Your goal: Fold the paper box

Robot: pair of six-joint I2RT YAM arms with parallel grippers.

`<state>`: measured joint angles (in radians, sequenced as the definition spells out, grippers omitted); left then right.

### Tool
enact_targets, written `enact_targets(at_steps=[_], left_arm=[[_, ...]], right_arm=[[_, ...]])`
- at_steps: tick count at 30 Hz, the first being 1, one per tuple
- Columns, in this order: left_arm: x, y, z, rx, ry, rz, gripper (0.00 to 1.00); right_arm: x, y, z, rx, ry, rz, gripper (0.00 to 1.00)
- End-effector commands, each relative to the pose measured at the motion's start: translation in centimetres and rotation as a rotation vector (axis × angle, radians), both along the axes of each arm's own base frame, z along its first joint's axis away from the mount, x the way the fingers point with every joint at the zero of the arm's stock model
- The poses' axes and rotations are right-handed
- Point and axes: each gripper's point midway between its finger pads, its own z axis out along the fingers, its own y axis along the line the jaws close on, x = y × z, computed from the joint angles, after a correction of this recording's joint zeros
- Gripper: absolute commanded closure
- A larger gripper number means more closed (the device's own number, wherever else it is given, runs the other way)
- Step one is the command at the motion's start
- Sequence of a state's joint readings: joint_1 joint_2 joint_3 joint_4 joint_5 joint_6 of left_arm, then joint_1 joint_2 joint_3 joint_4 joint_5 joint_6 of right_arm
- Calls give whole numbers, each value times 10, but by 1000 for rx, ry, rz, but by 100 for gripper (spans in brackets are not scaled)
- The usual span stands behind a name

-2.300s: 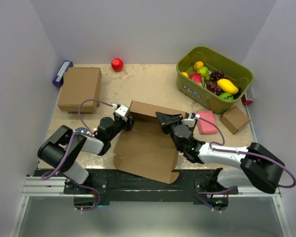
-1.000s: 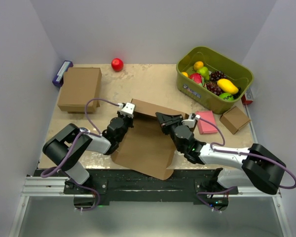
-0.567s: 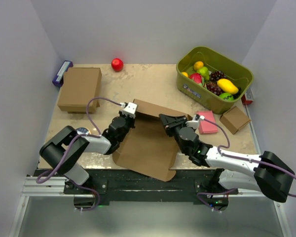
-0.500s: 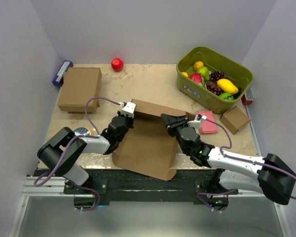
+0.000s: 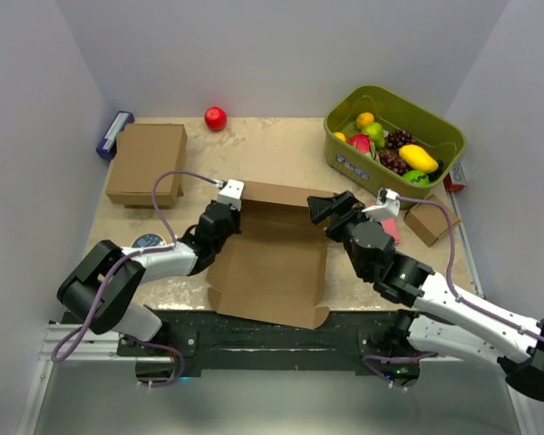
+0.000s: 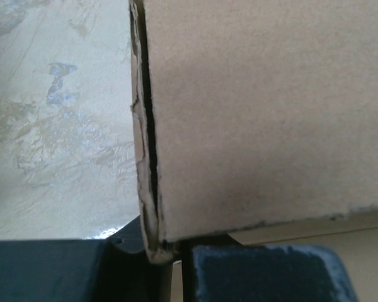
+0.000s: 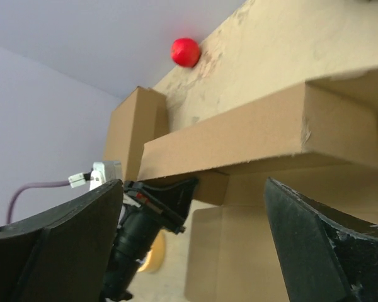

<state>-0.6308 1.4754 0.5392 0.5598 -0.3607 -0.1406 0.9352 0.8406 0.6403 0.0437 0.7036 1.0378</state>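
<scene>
1. Two arms were on the job; items below run left to right in the top view.
2. Closed brown box sat far left, well apart from the work. Not the target.
3. Left fingers were pinched almost shut on the paper box, at the left end of its raised rear wall. The left wrist view showed the corrugated edge clamped between the pads.
4. Paper box lay mid-surface between the arms, with the main panel flat and the rear wall up. Its near edge looked to hang past the front of the surface.
5. Right fingers stood wide open, holding nothing, just beside the right end of the rear wall. The right wrist view looked along that wall, and an end flap was turned in at its near end.
6. Green bin and small cardboard cube sat to the right, apart from the box.
7. Judgement: the step in hand was a regrasp on the right end so that side could be folded up.
8. To do it well:
   - Keep the left pinch firm as the anchor.
   - Bring the right fingers square onto the flap, close to the crease.
   - Close fully before any lift.
   - Rotate about the score line rather than pushing, since a push would likely slide the sheet further off the front.
</scene>
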Motion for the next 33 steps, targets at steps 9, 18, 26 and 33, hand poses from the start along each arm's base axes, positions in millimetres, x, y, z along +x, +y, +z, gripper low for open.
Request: enact_targets(at_steps=[9, 18, 26, 33], left_arm=[[-9, 20, -15, -21, 132, -30, 100], [-9, 21, -16, -30, 138, -34, 100], [-8, 20, -14, -32, 123, -39, 100], [-2, 30, -9, -27, 90, 28, 100]], right_arm=[[-17, -91, -36, -415, 121, -216, 7], [-10, -68, -99, -564, 242, -153, 11], [-1, -79, -121, -655, 281, -266, 30], [-6, -93, -119, -659, 278, -313, 92]])
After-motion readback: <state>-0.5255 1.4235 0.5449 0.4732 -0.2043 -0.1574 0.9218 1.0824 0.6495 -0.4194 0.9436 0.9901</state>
